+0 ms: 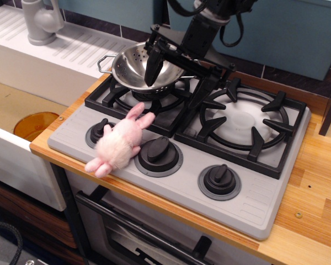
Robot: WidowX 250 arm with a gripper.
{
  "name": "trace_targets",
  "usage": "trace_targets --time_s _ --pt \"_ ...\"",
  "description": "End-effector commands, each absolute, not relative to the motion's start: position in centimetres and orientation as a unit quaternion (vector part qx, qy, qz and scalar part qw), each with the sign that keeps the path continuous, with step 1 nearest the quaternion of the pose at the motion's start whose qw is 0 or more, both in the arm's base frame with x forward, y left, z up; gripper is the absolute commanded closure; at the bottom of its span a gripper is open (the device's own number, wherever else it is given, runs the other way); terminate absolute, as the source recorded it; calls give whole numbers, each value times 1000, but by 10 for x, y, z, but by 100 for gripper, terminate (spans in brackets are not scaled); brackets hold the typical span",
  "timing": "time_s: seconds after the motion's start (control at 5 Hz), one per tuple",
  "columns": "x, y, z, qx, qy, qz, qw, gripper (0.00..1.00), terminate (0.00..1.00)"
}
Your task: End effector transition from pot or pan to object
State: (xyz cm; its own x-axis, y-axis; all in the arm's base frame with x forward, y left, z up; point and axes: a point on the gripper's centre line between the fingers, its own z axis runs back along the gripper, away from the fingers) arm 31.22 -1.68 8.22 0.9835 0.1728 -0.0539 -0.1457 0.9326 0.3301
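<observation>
The steel colander bowl [133, 67] stands on the back-left burner of the toy stove [171, 190]. My black gripper [174, 87] hangs over the bowl's right side, open and holding nothing. Its left finger [152, 69] dips inside the bowl. Its right finger [200, 91] is outside the right rim, over the grate. The pink plush bunny [119, 146] lies on the stove's grey front panel, between the left knob and the middle knob, ears pointing toward the burner. It is well in front of and below the gripper.
Three black knobs [158, 154] line the front panel. The right burner grate [244, 122] has nothing on it. A white sink with a grey faucet [39, 21] sits to the left, with an orange bowl [35, 123] in the basin. The wooden counter [314, 193] extends right.
</observation>
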Motion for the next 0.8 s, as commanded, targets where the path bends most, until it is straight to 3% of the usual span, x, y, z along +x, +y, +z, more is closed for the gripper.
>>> trace_targets --time_s 0.0,0.2,0.4,0.6 --pt "304 -14 107 168 6 92 981 0 0" --pt "293 -2 122 177 32 71 981 0 0" --pt "281 14 121 168 75 40 982 0 0" --pt "277 20 109 157 83 25 984 0 0"
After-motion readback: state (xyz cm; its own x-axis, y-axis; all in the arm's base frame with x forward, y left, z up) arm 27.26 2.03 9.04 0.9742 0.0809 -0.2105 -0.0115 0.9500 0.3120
